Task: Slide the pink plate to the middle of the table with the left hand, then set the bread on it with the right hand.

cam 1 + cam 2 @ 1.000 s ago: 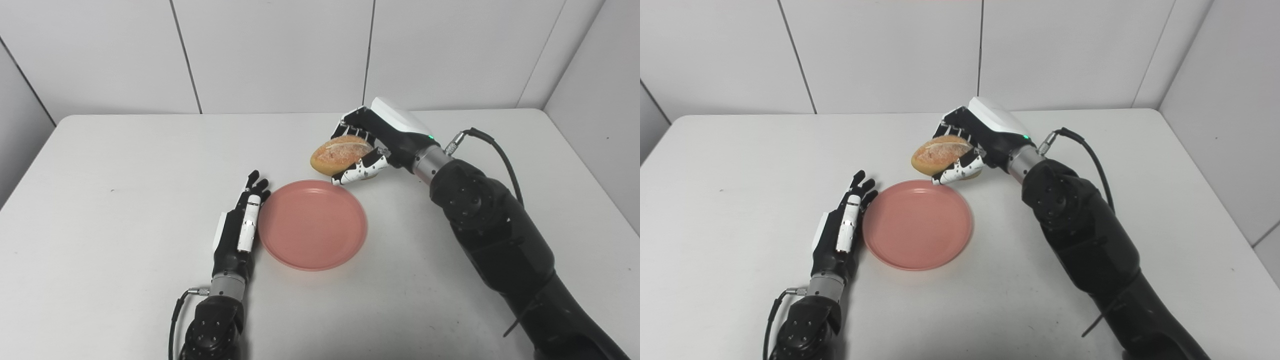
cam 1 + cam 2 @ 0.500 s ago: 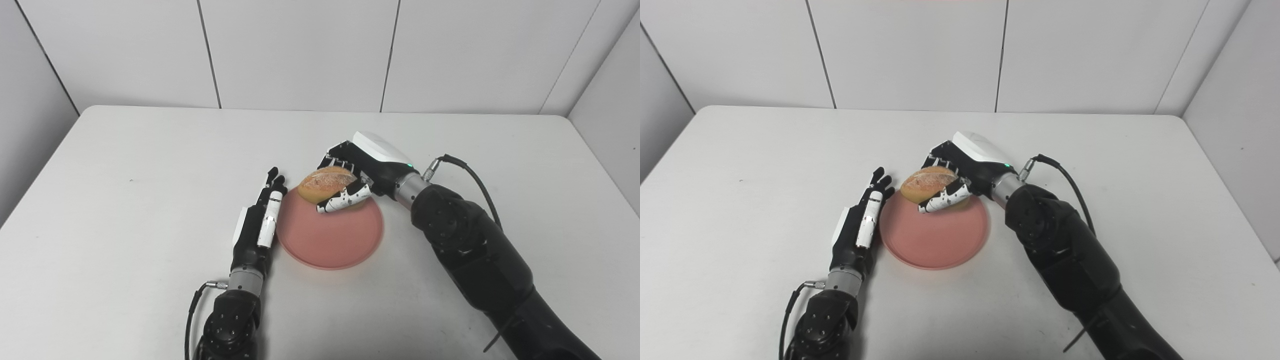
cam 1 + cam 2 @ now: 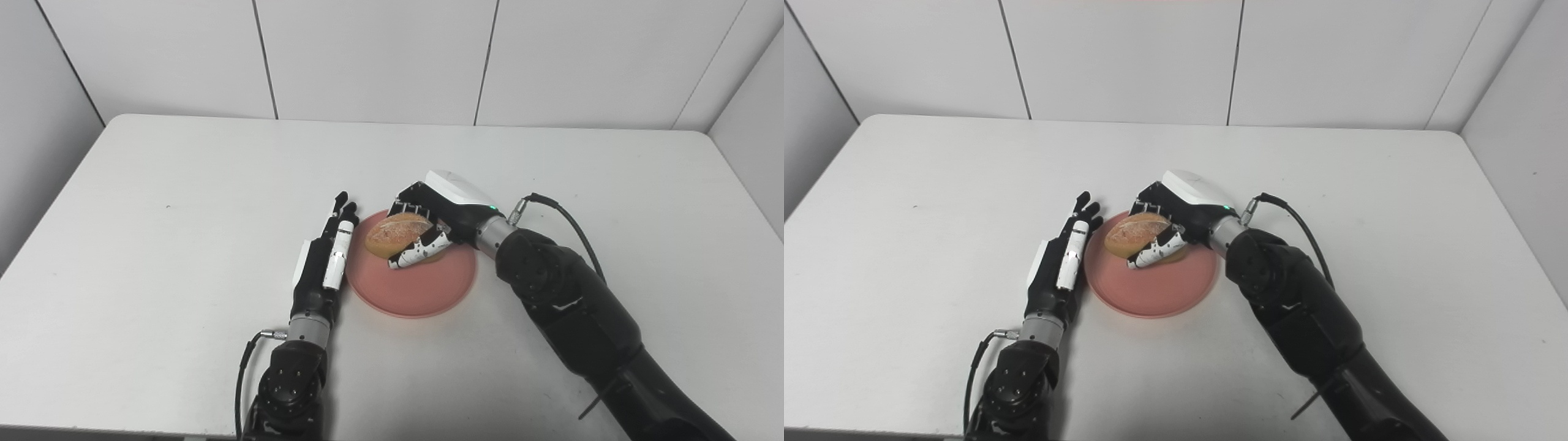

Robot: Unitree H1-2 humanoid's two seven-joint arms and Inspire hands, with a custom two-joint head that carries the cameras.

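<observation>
Right hand (image 3: pixel 429 223) grips the bread roll (image 3: pixel 395 233) over the pink plate (image 3: pixel 411 288) — ready to release; left hand (image 3: pixel 324 263), fingers straight and together, braces the rim.

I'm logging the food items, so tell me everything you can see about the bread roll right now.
The bread is a small oval roll, golden-brown, with a paler floury top and a slash along it. It looks crusty and whole. The right hand is shut on it, with fingers over its far side and the speckled white thumb across its near side. It lies tilted over the far left part of the pink plate, low above it or just touching; which one cannot be told. The left hand does not touch it.
</observation>
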